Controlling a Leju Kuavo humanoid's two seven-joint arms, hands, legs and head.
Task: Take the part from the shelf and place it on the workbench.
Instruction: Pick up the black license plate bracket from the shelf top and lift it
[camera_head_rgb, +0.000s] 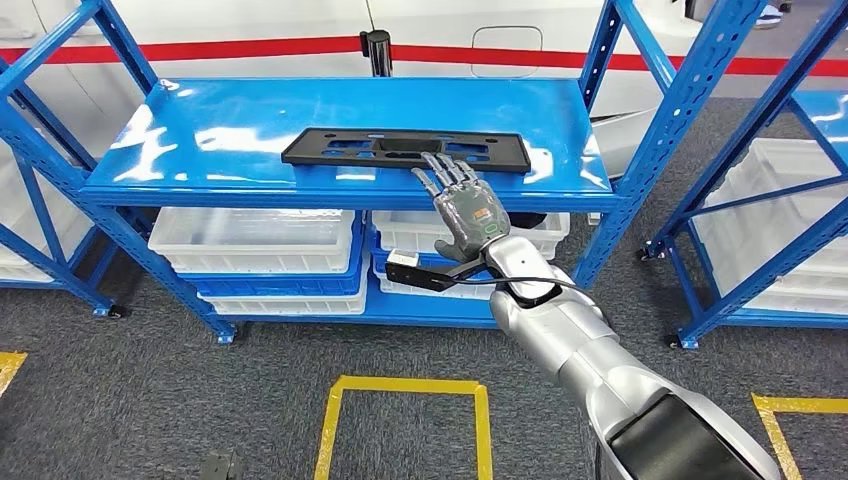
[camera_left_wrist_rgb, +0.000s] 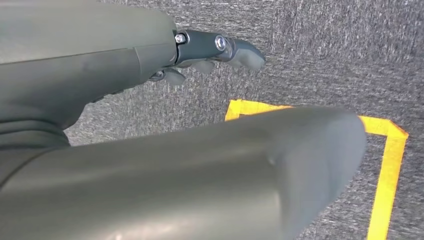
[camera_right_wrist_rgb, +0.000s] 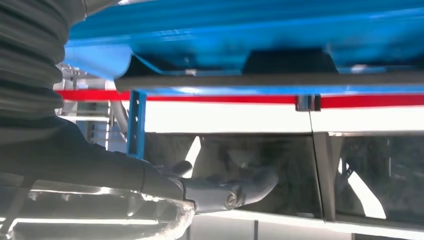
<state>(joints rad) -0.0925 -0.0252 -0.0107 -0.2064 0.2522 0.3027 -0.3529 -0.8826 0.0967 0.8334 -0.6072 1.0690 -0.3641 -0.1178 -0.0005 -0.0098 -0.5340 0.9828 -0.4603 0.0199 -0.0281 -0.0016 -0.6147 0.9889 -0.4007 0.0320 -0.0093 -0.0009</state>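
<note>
Black flat slotted part (camera_head_rgb: 405, 149) on glossy blue shelf (camera_head_rgb: 200, 140); right hand (camera_head_rgb: 466, 205) spread, empty.

Part (camera_head_rgb: 405, 150) is matte black, on a glossy blue shelf (camera_head_rgb: 200, 140) (white glare patches). Bins (camera_head_rgb: 255, 240) below are translucent white and blue. Right hand (camera_head_rgb: 465, 205) is grey with a green-and-orange mark on its back; arm silver. Carpet (camera_head_rgb: 130, 400) is speckled grey with yellow tape outlines (camera_head_rgb: 405, 385). Vehicle behind white, red barrier belt.
</note>
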